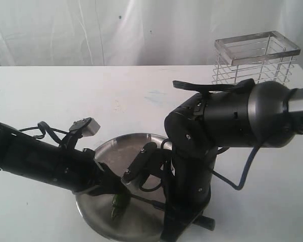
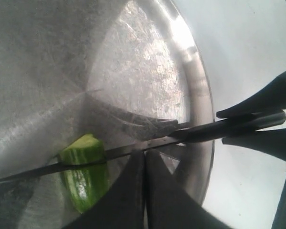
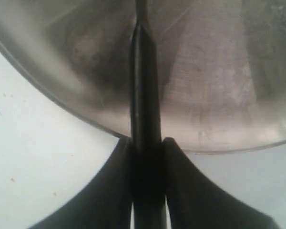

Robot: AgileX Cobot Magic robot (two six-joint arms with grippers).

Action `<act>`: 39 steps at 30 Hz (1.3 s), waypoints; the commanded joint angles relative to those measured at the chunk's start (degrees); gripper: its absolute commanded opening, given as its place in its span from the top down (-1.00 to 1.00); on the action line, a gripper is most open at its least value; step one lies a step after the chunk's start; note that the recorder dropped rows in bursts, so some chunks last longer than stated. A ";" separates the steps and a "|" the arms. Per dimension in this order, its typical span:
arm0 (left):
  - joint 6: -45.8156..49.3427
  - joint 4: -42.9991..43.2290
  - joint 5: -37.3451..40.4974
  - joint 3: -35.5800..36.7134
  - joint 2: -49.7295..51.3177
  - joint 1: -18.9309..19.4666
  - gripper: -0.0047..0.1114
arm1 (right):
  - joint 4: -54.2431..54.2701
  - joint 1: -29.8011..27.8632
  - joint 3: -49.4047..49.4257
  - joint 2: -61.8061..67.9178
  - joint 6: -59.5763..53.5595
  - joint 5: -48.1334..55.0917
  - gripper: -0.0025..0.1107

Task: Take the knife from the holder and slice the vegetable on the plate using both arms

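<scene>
"So, how was it all set out?"

"On the white table [image 1: 65, 101], the right arm [image 1: 232, 121] bent down over the near right of the plate [image 1: 107, 147]. The left arm [image 1: 40, 161] reached in from the left, and the wire holder [image 1: 255, 58] stood far right, well apart. The right gripper [image 3: 145, 143] was closed tight on the black handle of the knife [image 2: 205, 131], held low, I'd say so the blade could draw across. The left gripper [image 2: 144, 160] was nearly closed, pinching the knife's blade. Its tips sat just beside the vegetable [image 2: 83, 183], though I couldn't tell if they touched."

"And the vegetable?"

"It lay in the plate's near part, under the blade. It had glossy green skin with pale streaked flesh showing, and looked partly cut through."
</scene>
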 commanded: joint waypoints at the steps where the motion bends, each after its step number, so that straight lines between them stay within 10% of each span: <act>1: 2.28 -3.55 1.41 0.10 0.14 -0.52 0.92 | 0.00 -0.04 0.05 -0.07 -0.28 -0.06 0.96; 39: 4.99 -5.66 -12.37 0.10 4.32 -3.82 0.92 | 0.00 -0.04 0.05 -0.07 -0.05 1.80 0.96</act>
